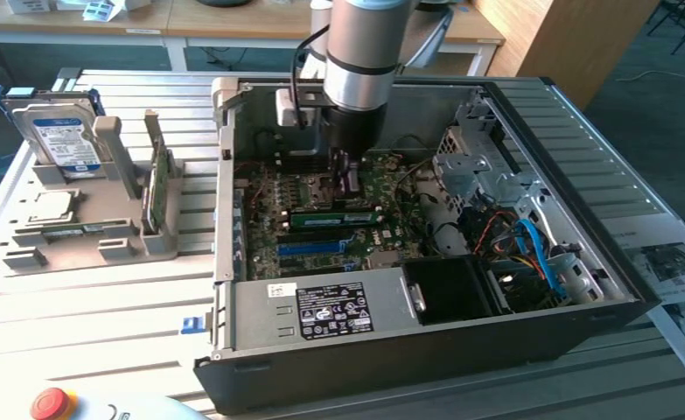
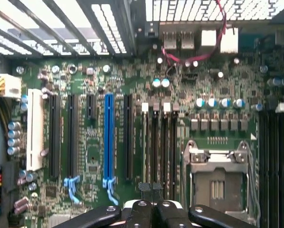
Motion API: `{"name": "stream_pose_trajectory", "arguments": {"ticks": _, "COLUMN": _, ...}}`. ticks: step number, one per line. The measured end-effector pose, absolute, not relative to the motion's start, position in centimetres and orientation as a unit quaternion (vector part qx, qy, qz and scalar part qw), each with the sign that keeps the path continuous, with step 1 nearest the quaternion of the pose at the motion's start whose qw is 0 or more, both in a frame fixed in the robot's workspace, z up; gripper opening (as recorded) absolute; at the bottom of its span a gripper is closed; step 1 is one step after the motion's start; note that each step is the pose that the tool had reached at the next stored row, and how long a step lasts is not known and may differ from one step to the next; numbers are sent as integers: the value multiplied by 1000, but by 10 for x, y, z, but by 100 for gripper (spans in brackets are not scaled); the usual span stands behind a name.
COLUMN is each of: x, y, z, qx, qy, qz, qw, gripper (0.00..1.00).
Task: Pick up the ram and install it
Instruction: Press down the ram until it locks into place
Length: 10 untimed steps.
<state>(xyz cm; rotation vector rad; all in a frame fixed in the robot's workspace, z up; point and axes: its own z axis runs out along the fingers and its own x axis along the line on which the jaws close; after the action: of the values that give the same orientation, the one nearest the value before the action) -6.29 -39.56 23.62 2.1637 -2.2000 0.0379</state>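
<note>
Now closed gripper (image 1: 347, 179) low over motherboard (image 1: 318, 206) inside case (image 1: 576, 219), apparently empty; ram (image 1: 332, 216) seated in slot.

Slatted metal table (image 1: 108, 306) under open computer case (image 1: 436, 350), grey parts holder (image 1: 86, 241), printed sheets (image 1: 681, 271).

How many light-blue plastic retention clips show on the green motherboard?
2. One light-blue clip sits at the end of a long black slot; the other at the end of the blue slot. More may be hidden behind the end effector.
</note>
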Motion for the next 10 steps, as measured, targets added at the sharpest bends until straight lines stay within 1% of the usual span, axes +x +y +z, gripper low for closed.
{"name": "stream_pose_trajectory", "arguments": {"ticks": 10, "x": -72, "y": -395, "z": 236, "qx": 701, "qy": -713, "qz": 13, "qw": 29, "gripper": 10}}
